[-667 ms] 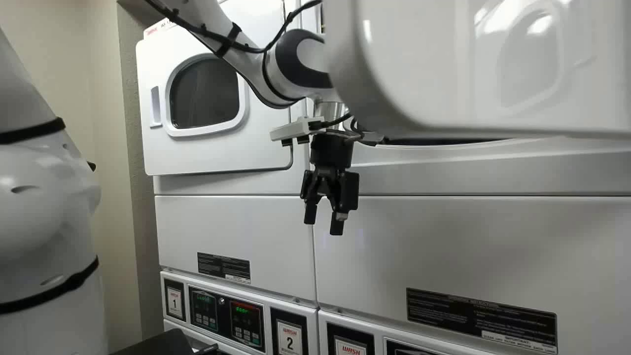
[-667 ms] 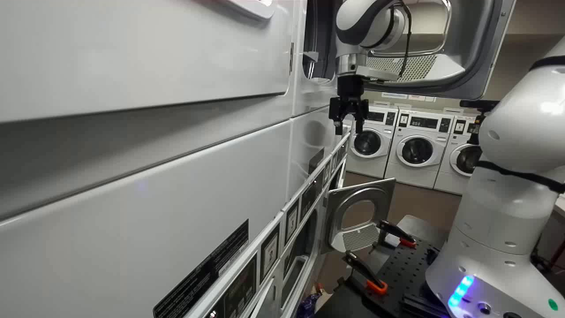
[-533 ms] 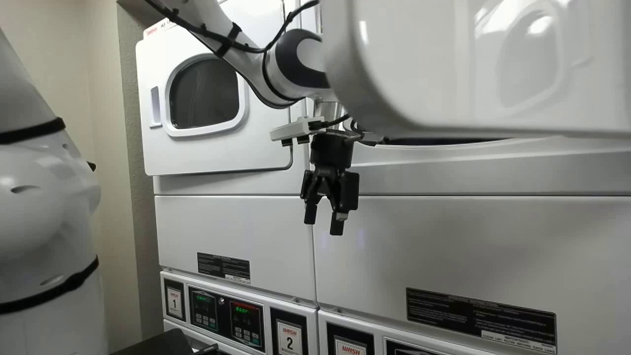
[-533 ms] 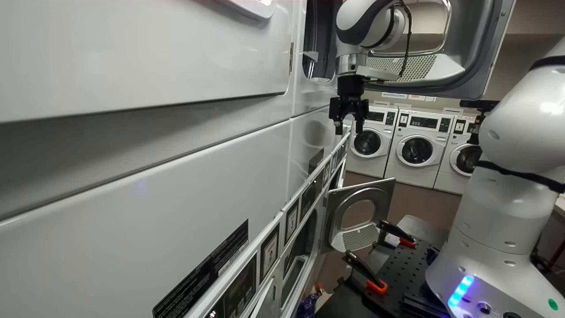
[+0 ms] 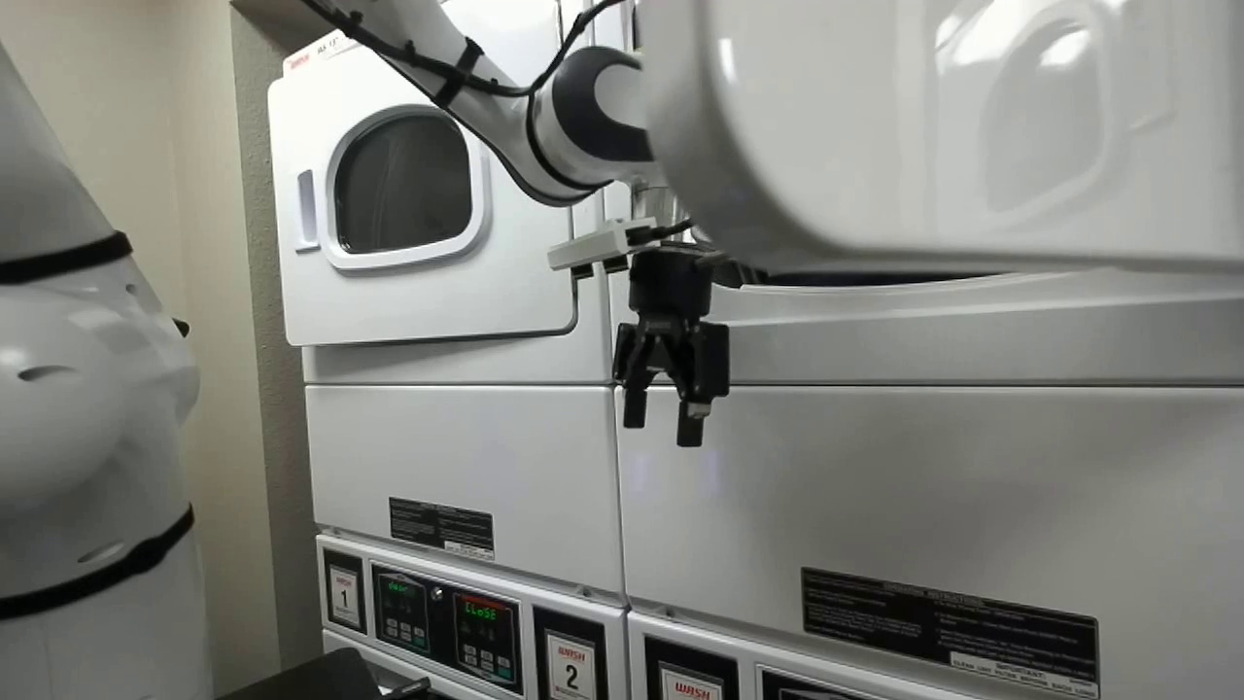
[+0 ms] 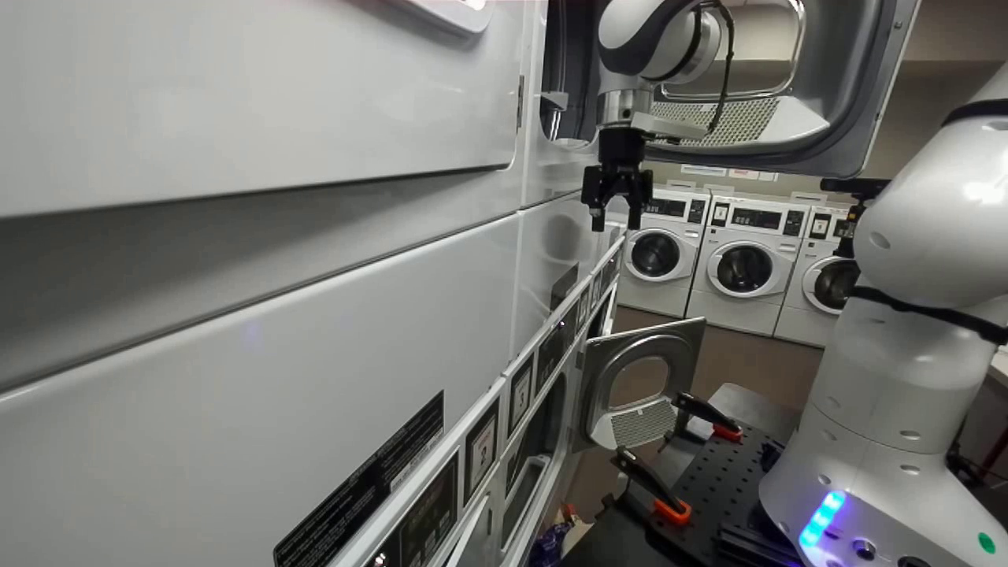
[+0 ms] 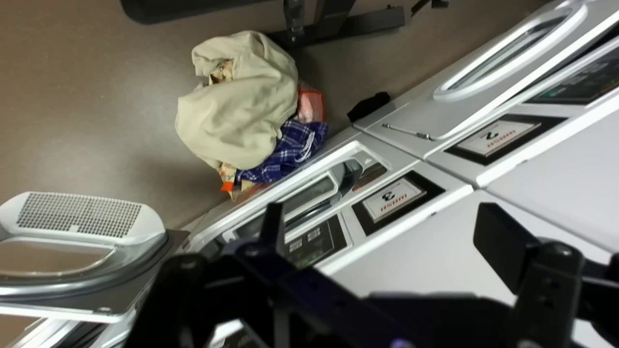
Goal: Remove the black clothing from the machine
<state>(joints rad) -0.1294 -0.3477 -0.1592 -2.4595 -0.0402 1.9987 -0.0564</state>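
The machine's large white door (image 5: 875,136) stands open at the upper right of an exterior view. Its inner side (image 6: 846,94) and the dark drum opening (image 6: 571,71) show in an exterior view. My gripper (image 5: 662,428) points down, open and empty, in front of the machine below the door. It also shows in an exterior view (image 6: 617,224) and in the wrist view (image 7: 382,217), with nothing between its fingers. No black clothing shows in the opening; most of the inside is hidden. A small black item (image 7: 369,106) lies on the floor in the wrist view; I cannot tell what it is.
A pile of clothes (image 7: 242,101) lies on the floor below. A lower door (image 6: 685,346) stands open beside the black perforated platform (image 6: 724,472), which carries orange clamps (image 6: 672,512). A closed unit with a dark window (image 5: 403,180) is beside the machine.
My gripper has moved up slightly, shifting right in one exterior view and a little left in another. It stays open. The doors have not moved.
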